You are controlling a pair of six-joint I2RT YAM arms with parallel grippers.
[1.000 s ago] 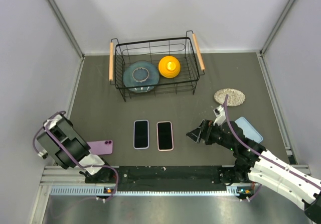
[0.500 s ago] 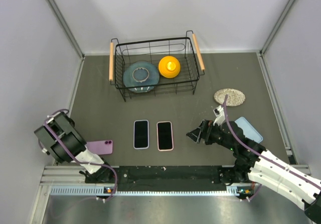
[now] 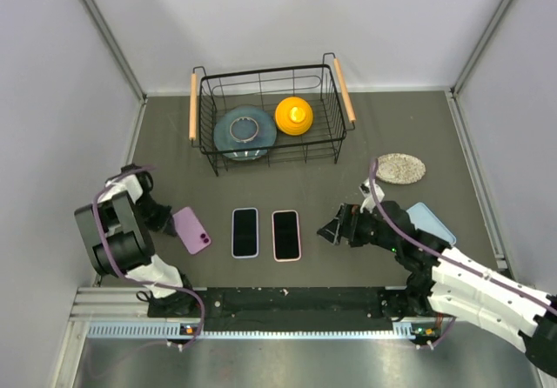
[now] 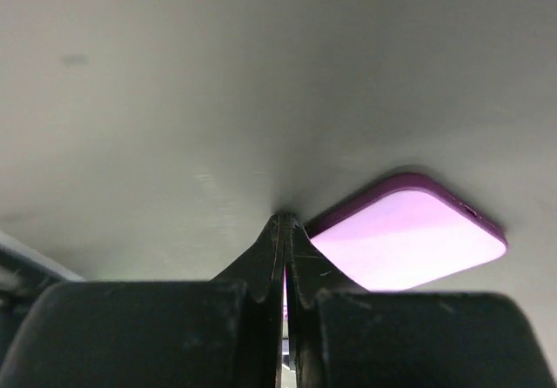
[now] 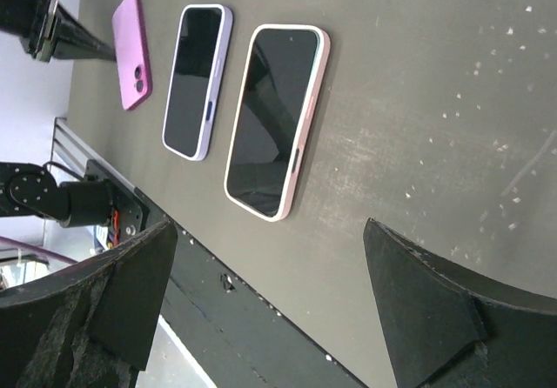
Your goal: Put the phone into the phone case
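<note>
Two phones lie screen-up side by side near the table's front: one lavender-edged, one pink-edged. Left of them a purple phone case lies flat and slanted, camera holes up. My left gripper is shut, its tips low on the table against the case's left edge, holding nothing. My right gripper stands open just right of the pink-edged phone, nothing between its fingers.
A light blue case lies partly under the right arm. A round woven mat sits behind it. A black wire basket at the back holds a plate and a yellow object. The black rail runs along the near edge.
The left arm swung forward to the purple case, which slid away from the near edge and turned from sideways to slanted. The right gripper edged left toward the phones.
</note>
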